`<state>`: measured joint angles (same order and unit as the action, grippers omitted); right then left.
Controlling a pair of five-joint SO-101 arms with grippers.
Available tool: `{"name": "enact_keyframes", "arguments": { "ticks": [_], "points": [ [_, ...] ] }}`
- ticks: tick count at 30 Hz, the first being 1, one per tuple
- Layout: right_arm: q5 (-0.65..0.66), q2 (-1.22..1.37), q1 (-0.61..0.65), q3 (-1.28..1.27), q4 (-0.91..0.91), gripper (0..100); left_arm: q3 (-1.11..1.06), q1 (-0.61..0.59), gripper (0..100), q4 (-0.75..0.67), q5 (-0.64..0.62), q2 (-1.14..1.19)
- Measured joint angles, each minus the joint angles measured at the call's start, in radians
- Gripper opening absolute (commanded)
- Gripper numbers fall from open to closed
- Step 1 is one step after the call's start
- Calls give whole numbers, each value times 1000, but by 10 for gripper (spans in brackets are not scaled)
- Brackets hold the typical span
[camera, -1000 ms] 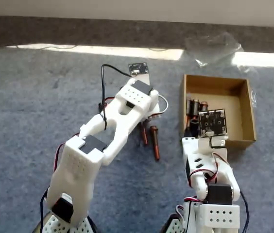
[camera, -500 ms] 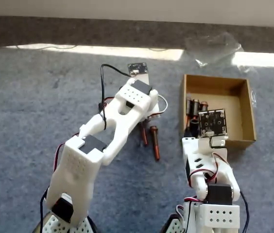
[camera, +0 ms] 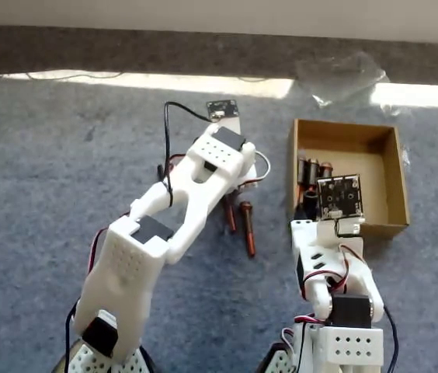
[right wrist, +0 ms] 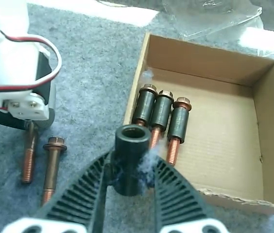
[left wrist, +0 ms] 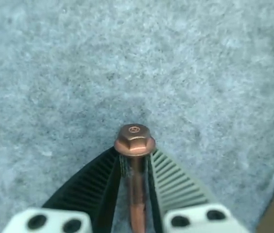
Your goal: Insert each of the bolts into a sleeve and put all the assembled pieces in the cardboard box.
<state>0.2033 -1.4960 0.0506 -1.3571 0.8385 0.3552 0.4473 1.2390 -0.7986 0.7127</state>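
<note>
Over the last second, we note only a slight shift of the left arm (camera: 188, 202) and its cable. The right arm (camera: 331, 264), the box (camera: 343, 127) and the loose bolt (camera: 246, 229) have not moved.

The left gripper (left wrist: 136, 156) is clamped on a bolt (left wrist: 135, 141) just under its head, still on the carpet (left wrist: 200, 73). The right gripper (right wrist: 133, 166) is clamped on a sleeve (right wrist: 131, 145), bore open, near the box's front wall. Three assembled pieces (right wrist: 161, 114) lie side by side in the box.

We judge that the fourth insertion is about to begin, since bolt and sleeve are well apart.

No legible writing appears. The bolt head bears a small centre mark, which is unreadable.
</note>
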Motion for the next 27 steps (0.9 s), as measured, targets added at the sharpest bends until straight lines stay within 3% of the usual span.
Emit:
{"name": "enact_keyframes", "arguments": {
  "ticks": [8,15,27],
  "points": [
    [0,0,0,0,0,5,150,0,5,183,11,35],
    [0,0,0,0,0,5,287,-2,5,341,247,37],
    [0,0,0,0,0,5,359,-20,5,493,466,-86]
  ]
}}
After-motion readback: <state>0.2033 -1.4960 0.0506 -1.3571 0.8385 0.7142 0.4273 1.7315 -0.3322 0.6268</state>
